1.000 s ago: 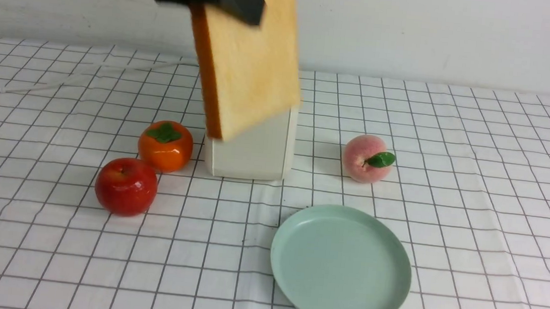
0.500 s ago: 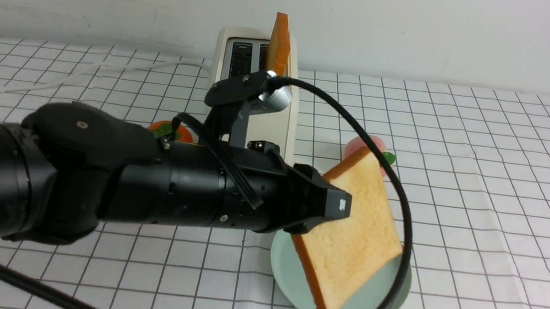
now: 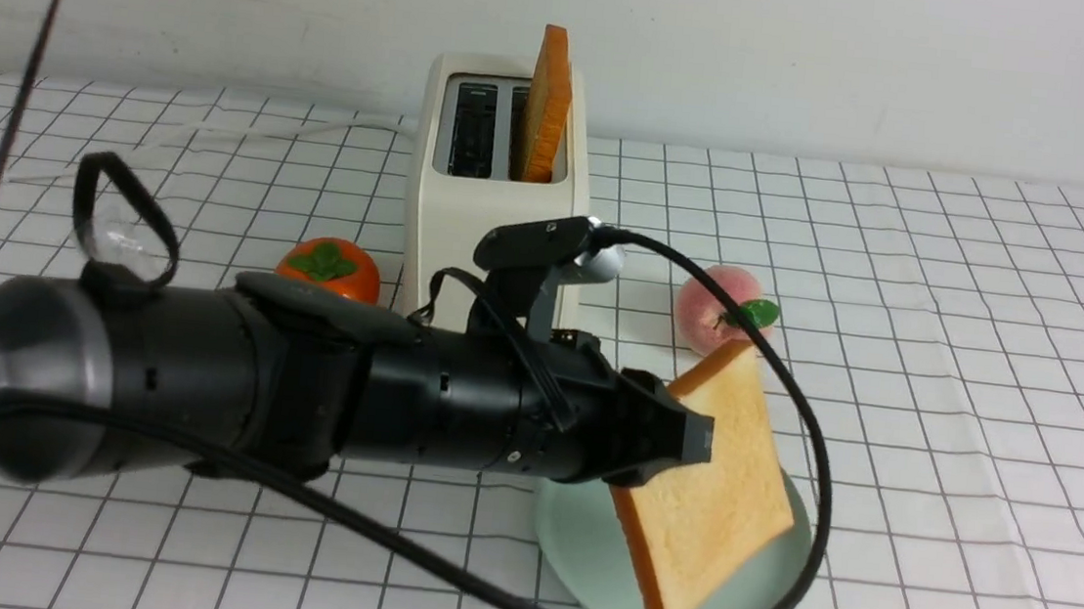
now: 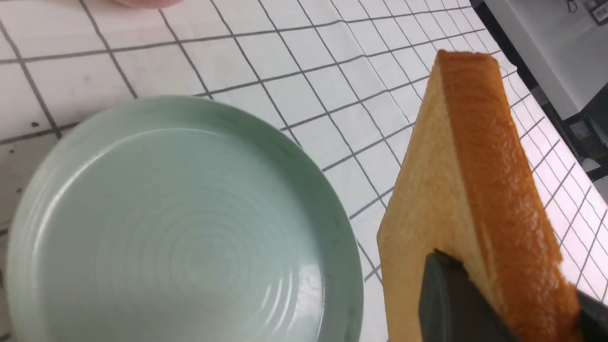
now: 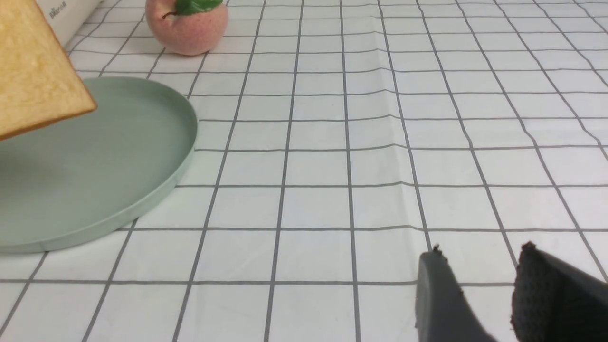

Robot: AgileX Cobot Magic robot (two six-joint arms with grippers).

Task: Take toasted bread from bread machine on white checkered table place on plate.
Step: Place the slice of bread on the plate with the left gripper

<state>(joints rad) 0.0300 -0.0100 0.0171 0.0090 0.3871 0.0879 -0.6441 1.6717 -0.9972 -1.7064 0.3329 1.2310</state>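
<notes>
My left gripper (image 3: pixel 699 440) is clamped on one edge of a toast slice (image 3: pixel 722 487), which hangs tilted past my fingertips, over the plate (image 3: pixel 571 533). This looks like the placing step, so next I lower and release. My right gripper (image 5: pixel 479 259) hovers with jaws apart, empty, over the white checkered table (image 3: pixel 982 431); the second slice (image 3: pixel 547 99) stands in the bread machine (image 3: pixel 496 212), near a plain wall (image 3: pixel 916 63).

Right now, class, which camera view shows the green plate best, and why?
The left wrist view: nearly the whole plate shows from above, bare. In the front view the held toast and left gripper cover most of it. The right wrist view catches only one side.
</notes>
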